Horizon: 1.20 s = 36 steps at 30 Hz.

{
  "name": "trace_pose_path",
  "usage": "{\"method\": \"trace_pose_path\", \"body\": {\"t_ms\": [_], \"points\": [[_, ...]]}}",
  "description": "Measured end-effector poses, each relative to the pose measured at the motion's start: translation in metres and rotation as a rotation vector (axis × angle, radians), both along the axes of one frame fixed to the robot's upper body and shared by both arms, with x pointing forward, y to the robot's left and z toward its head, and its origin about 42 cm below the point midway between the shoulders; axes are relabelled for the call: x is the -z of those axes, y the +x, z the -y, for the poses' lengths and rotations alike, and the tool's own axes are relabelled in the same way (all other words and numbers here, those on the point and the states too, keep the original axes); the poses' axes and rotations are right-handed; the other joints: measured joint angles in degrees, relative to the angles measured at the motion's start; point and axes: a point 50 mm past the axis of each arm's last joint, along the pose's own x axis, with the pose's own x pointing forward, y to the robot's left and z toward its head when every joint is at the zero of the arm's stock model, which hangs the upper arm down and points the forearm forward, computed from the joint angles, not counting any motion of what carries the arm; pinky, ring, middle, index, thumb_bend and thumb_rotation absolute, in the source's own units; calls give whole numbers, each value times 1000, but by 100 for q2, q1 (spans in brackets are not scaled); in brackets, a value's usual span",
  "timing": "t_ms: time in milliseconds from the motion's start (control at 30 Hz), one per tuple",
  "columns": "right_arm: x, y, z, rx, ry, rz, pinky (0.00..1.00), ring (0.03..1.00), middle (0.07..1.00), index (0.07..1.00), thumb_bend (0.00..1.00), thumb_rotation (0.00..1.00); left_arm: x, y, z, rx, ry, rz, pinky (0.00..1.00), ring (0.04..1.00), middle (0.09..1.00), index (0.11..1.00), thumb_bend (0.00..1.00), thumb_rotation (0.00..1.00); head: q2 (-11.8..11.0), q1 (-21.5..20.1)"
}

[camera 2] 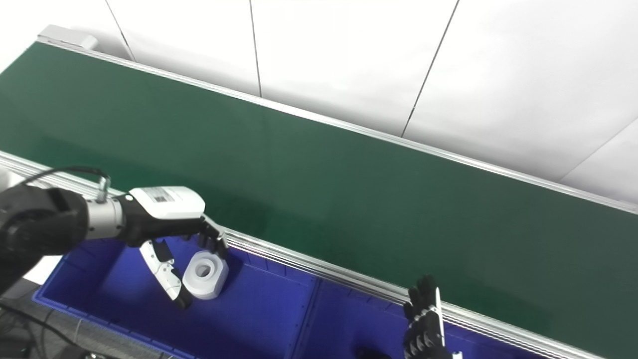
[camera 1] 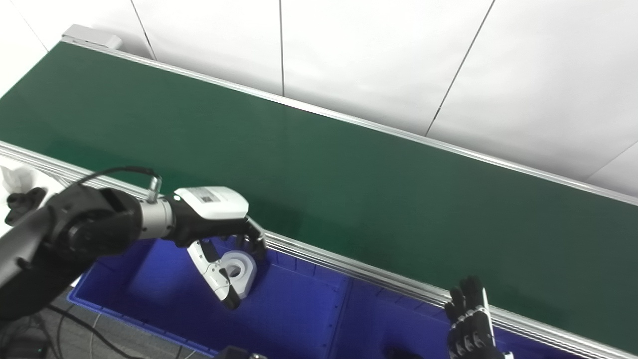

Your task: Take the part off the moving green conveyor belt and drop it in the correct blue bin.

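Seen from above: green belt (camera 1: 349, 169) bare, running slantwise from far left to near right; part (camera 2: 204, 274), white with a round hole, already off it, clamped in left hand (camera 1: 219, 234) over the left blue bin (camera 1: 144, 284) by the belt's near edge; drop still to come, by the look of it. Right hand (camera 1: 471, 319) idle at the near right edge, fingers upright and apart, holding nothing. Right eye view shows the part's ring face more fully; left eye view hides more behind the thumb.

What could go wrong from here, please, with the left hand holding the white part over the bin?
The left hand holds the white part near the blue bin's belt-side wall, so on release it could strike that rim. The grip looks like fingertips only, so it may slip early.
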Motion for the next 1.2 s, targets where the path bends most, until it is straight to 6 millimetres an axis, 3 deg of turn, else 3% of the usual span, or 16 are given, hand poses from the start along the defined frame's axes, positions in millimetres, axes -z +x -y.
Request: {"method": "trace_pose_path", "body": {"t_ms": [67, 200, 233, 267, 333, 400, 433, 467, 500, 533, 567, 800, 1000, 1100, 1200], "points": [[2, 0, -2, 3, -2, -6, 997, 1000, 1000, 1000, 927, 1000, -1, -1, 0, -46, -142, -75, 677, 786, 811, 785, 898, 862, 0, -68], [8, 1, -10, 10, -15, -26, 983, 992, 1000, 1000, 913, 1000, 2, -17, 14, -121, -478, -196, 757, 830, 873, 873, 994, 893, 0, -963], [9, 1, -12, 13, -16, -31, 984, 991, 1000, 1000, 918, 1000, 3, -23, 20, -135, -562, -224, 857, 869, 898, 909, 979, 877, 0, -1104], [10, 1, -14, 15, -22, -33, 985, 991, 1000, 1000, 918, 1000, 5, -32, 29, -154, -675, -260, 878, 876, 902, 915, 975, 874, 0, -1105], [10, 2, -16, 16, -42, -30, 990, 991, 1000, 1000, 925, 1000, 9, -46, 43, -206, -863, -324, 975, 948, 957, 976, 951, 935, 18, -1569], [10, 3, -17, 20, -73, -26, 996, 991, 1000, 1000, 923, 1000, 11, -64, 59, -328, -1071, -343, 995, 985, 987, 995, 915, 980, 18, -1597], [9, 3, -19, 24, -88, -22, 999, 991, 1000, 1000, 922, 1000, 11, -73, 69, -409, -1166, -326, 998, 994, 995, 998, 903, 992, 44, -1919], [8, 3, -19, 31, -103, -16, 999, 992, 1000, 1000, 921, 1000, 11, -80, 77, -493, -1244, -304, 999, 997, 998, 999, 894, 995, 44, -1923], [7, 3, -19, 36, -119, -7, 1000, 992, 1000, 1000, 918, 1000, 12, -86, 86, -572, -1306, -276, 1000, 1000, 1000, 1000, 880, 994, 70, -2279], [6, 4, -19, 43, -135, -1, 1000, 992, 1000, 1000, 918, 1000, 15, -90, 93, -636, -1313, -241, 1000, 1000, 1000, 1000, 878, 994, 71, -2283], [5, 4, -19, 46, -144, 2, 1000, 985, 1000, 1000, 919, 1000, 19, -94, 95, -678, -1285, -213, 1000, 1000, 1000, 1000, 843, 992, 88, -2666], [5, 4, -18, 99, -181, 5, 1000, 993, 1000, 1000, 902, 1000, 58, -103, 108, -720, -1110, -50, 1000, 1000, 1000, 1000, 800, 1000, 123, -3082], [3, 5, -17, 128, -185, 13, 1000, 1000, 1000, 1000, 910, 1000, 66, -101, 109, -741, -1092, -2, 1000, 1000, 1000, 1000, 807, 1000, 325, -2951], [3, 5, -17, 130, -185, 17, 1000, 1000, 1000, 1000, 914, 1000, 65, -99, 112, -730, -1088, 7, 1000, 1000, 1000, 1000, 815, 1000, 430, -2652], [2, 5, -17, 128, -191, 22, 1000, 997, 1000, 1000, 920, 1000, 61, -97, 119, -720, -1102, 23, 1000, 1000, 1000, 1000, 751, 1000, 492, -2354]]}}
